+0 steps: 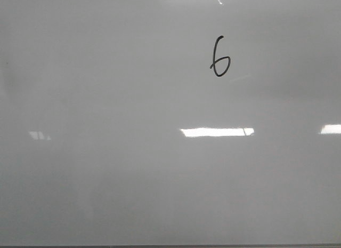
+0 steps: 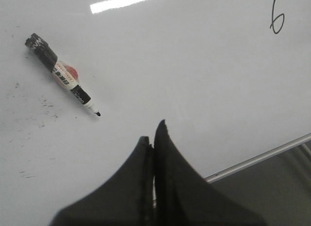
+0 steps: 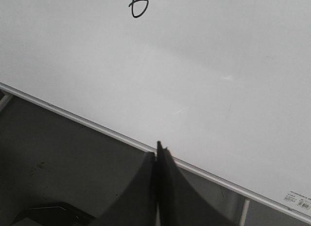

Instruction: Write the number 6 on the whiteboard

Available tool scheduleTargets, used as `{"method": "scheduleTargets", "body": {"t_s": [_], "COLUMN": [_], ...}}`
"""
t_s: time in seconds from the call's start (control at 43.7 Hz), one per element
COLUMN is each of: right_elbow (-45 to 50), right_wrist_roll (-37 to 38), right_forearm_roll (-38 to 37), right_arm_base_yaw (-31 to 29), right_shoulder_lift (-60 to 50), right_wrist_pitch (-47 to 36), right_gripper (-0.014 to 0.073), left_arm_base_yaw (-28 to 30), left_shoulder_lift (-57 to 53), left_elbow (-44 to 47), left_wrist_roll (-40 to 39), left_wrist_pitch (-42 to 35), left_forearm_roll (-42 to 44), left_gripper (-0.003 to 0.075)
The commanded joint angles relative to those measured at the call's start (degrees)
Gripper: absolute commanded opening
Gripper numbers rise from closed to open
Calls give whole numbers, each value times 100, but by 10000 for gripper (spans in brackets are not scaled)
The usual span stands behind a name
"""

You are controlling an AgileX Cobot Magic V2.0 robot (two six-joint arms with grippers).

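Note:
A black hand-drawn number 6 (image 1: pixel 219 57) stands on the whiteboard (image 1: pixel 106 168), right of centre and toward the far side in the front view. It also shows in the left wrist view as the number 6 (image 2: pixel 276 14) and in the right wrist view as the number 6 (image 3: pixel 138 6). A marker (image 2: pixel 62 74) with no cap on its tip lies flat on the whiteboard (image 2: pixel 194 80), apart from my left gripper (image 2: pixel 152 133), which is shut and holds nothing. My right gripper (image 3: pixel 159 149) is shut and empty over the whiteboard's (image 3: pixel 218 65) metal edge. Neither gripper shows in the front view.
The board's metal frame (image 2: pixel 262 157) runs near the left gripper, with dark surface beyond it. Faint ink smudges (image 2: pixel 34 114) mark the board near the marker. A small label (image 3: pixel 299 200) sits at the board's corner. Bright light reflections (image 1: pixel 216 132) lie on the board.

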Motion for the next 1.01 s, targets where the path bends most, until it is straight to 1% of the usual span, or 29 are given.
{"method": "scheduleTargets", "body": {"t_s": [0.0,0.16,0.252,0.298,0.343,0.435,0.481,0.595,0.755,0.824,0.916,0.939,0.984], "right_elbow": [-114,-114,-114,-114,-114,-114,-114,-114,-114,-114,-114,-114,-114], "right_wrist_roll": [-6,-6,-6,-6,-6,-6,-6,-6,-6,-6,-6,-6,-6], "right_forearm_roll": [-73,-73,-73,-73,-73,-73,-73,-73,-73,-73,-73,-73,-73], "right_arm_base_yaw": [-32,-32,-32,-32,-32,-32,-32,-32,-32,-32,-32,-32,-32], "right_shoulder_lift": [26,26,26,26,26,26,26,26,26,26,26,26,26], "right_wrist_pitch": [-412,-412,-407,-407,-402,-402,-402,-395,-395,-395,-395,-395,-395], "right_gripper": [-68,-68,-68,-68,-68,-68,-68,-68,-68,-68,-68,-68,-68], "left_arm_base_yaw": [-49,3,482,737,1015,1538,1707,2028,2243,2306,2318,2328,2339], "left_shoulder_lift": [10,-25,-223,-354,-547,-1013,-1205,-1656,-2126,-2394,-2801,-2881,-3047], "left_elbow": [-142,-101,-15,104,305,851,1143,1731,2698,3174,3737,3856,4112], "left_wrist_roll": [-7,-7,8,24,265,1380,1630,1630,1594,1260,393,260,245], "left_wrist_pitch": [-401,-458,-446,-568,-950,-1997,-2308,-2912,-3666,-4075,-4466,-4564,-4708], "left_forearm_roll": [54,41,-21,-162,-409,-1005,-1147,-1136,-1136,-935,-312,-238,-197], "left_gripper": [-20,-20,-20,-20,-20,-20,-20,-20,-20,-20,-20,-20,-20]}}
